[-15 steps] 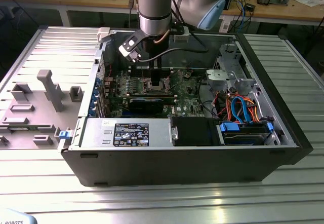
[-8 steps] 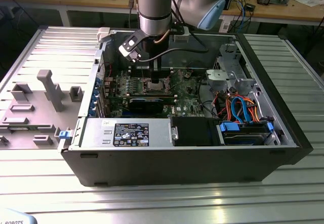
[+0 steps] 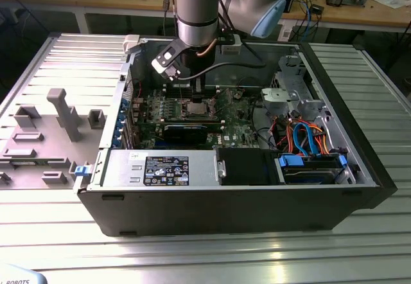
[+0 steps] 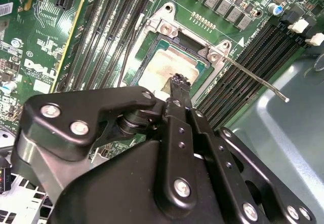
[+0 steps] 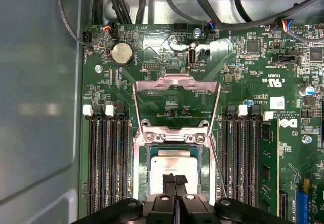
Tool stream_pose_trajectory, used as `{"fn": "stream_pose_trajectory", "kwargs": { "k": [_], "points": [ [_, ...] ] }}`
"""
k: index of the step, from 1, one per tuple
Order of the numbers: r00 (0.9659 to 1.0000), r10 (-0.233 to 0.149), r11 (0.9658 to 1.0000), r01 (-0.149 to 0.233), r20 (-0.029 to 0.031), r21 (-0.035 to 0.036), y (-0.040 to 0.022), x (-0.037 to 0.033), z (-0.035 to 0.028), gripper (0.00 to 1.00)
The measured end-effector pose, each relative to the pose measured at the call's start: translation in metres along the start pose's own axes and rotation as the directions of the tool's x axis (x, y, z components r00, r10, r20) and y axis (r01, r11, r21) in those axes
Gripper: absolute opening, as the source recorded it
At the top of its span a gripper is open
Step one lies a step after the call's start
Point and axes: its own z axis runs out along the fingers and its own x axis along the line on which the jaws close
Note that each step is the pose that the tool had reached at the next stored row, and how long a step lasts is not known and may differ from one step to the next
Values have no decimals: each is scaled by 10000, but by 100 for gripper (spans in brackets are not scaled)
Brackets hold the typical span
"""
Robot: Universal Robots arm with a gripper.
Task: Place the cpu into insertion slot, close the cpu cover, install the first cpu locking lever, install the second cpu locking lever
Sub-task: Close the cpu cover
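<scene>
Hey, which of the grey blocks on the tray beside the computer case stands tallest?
The tall upright post on the tray, on the exterior view's left of the computer case. It rises well above the low blocks around it.

1. The case is sitting on the table, with a fixture lying beside it at the exterior view's left.
2. The board is lying flat inside the case.
3. The cpu is lying in the slot on the board.
4. The cover is standing raised off the slot, hinged at one edge.
5. Memory slots are running along both sides of the slot.
6. The gripper is hanging over the cpu, fingertips together.
</scene>
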Motion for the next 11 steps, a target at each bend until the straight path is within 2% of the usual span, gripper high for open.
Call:
{"fn": "stream_pose_trajectory", "kwargs": {
  "k": [11],
  "points": [
    [10000, -5, 10000, 5, 1, 1, 1, 1, -14, 11]
  ]
}}
